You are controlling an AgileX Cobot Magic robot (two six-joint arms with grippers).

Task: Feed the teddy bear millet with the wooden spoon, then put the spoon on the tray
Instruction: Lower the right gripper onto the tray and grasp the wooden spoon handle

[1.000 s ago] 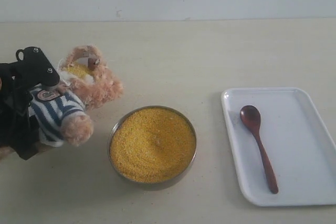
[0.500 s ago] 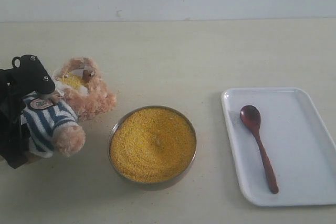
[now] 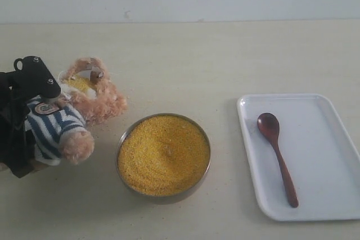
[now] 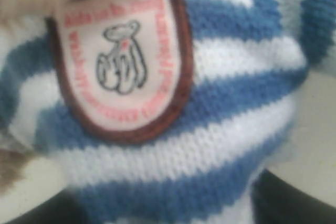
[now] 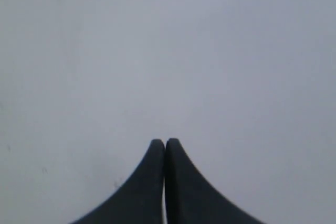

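1 tray (image 3: 326, 195) at right w/ 1 wooden spoon (image 3: 277, 153) lying in it; 1 bowl (image 3: 121, 144) of millet (image 3: 163, 154) sits left of it. 1 teddy bear (image 3: 84, 102) is tilted at far left, left gripper (image 3: 19, 133) clamped on its body, fingers mostly hidden. Its badge (image 4: 123, 59) has a bear sketch w/ red text too blurred to read. Right gripper (image 5: 165, 142) is fully closed, empty.

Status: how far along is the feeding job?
Looks barely started. The teddy bear has millet on its muzzle, and the wooden spoon lies on the tray. The left gripper holds the bear; the right gripper is shut, empty. Left: picking up the spoon, scooping millet, feeding the bear and putting the spoon back on the tray.
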